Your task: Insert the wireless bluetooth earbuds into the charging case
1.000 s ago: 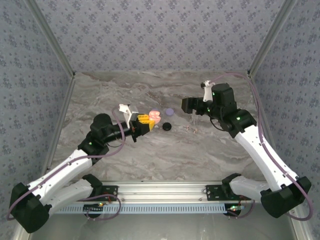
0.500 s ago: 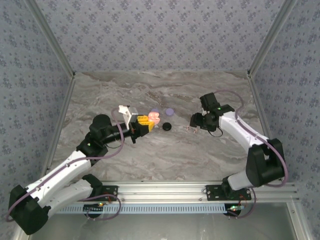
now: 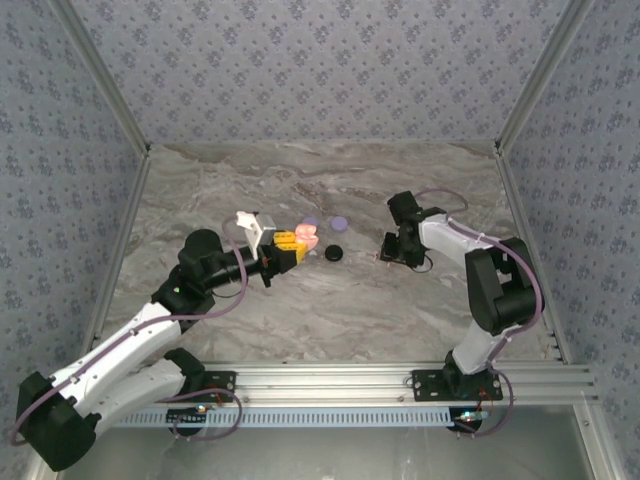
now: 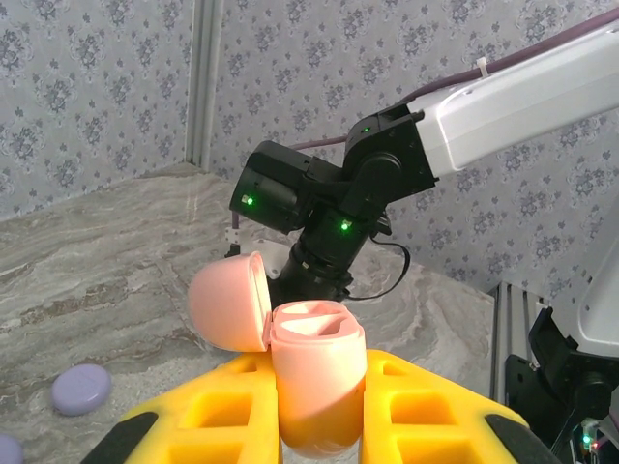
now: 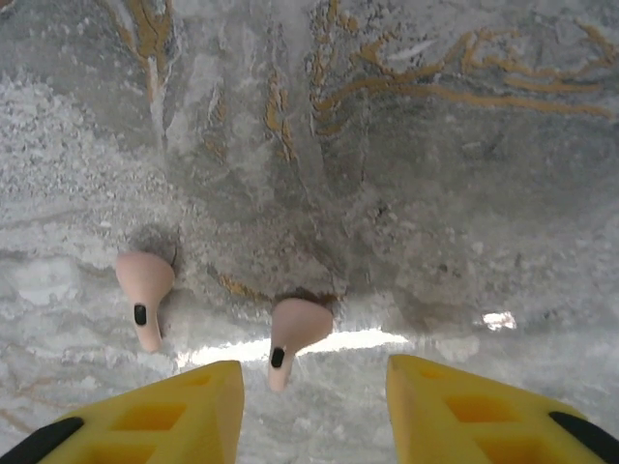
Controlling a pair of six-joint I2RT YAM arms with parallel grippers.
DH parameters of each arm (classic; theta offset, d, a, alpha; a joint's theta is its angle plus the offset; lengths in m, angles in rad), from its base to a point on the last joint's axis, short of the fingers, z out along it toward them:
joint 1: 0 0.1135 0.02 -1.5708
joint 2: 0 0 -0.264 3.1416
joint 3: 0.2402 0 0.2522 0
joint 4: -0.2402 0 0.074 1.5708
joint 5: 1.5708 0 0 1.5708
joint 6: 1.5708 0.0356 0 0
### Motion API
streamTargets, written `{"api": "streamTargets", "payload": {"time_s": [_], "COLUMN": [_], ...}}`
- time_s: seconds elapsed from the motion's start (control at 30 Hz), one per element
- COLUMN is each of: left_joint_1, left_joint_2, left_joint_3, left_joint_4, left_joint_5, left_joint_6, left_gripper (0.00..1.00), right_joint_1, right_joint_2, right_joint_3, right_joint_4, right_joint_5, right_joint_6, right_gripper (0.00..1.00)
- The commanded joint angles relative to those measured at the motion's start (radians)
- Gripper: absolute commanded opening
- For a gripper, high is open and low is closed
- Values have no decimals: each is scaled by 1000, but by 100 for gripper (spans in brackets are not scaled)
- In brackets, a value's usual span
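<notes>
While the left arm has kept its pose, the right arm has dropped from a raised position to the tabletop over the last second. The right gripper [image 5: 314, 369] now hangs straight over the two pale pink stemmed plastic earbuds [image 5: 295, 333], which lie just beside each other on the grey veined marble-look table [image 5: 387, 145]. Its ribbed yellow fingers [image 5: 184, 411] have drawn inward and stand either side of the nearer earbud, though bare table still shows on both sides, so nothing is gripped yet. The other earbud [image 5: 145, 285] lies just outside the left finger.

I read this as the pick about to close, with no earbud in the case so far. Both earbuds are smooth, glossy and rounded, each with a small dark mark on its stem. Something that slick and tiny could squirt out of a pinch.

Across the table, well apart, the left gripper [image 4: 319, 387] is clamped on the pale pink egg-shaped plastic charging case [image 4: 314, 358]. Its hinged lid [image 4: 230, 302] is tipped open and two moulded wells face up. A flat purple round case [image 4: 81, 389] and a black round case [image 3: 333, 253] lie near it.
</notes>
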Motion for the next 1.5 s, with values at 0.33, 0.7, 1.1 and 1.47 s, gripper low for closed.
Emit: {"api": "streamTargets", "payload": {"time_s": [0.33,0.7,1.1,1.47], "left_joint_1": [-7,-6,-7,-10], "left_joint_2": [3,19,9,30], "left_joint_3": [22,32,34,13], "left_joint_4": [1,2,-10,86], "left_joint_5": [-6,-3,0,8], "left_joint_6": [15,16,13,-23], "left_gripper": [0,0,0,0], "right_joint_1": [21,23,24,87], "right_joint_2": [88,109,97,-250], "right_joint_3": [62,59,70,50], "right_joint_4": [8,-4,-6,-42], "right_joint_5": [1,24,48,88], "right_joint_6": [-1,-12,-46,-56], "right_gripper": [39,37,22,21]}}
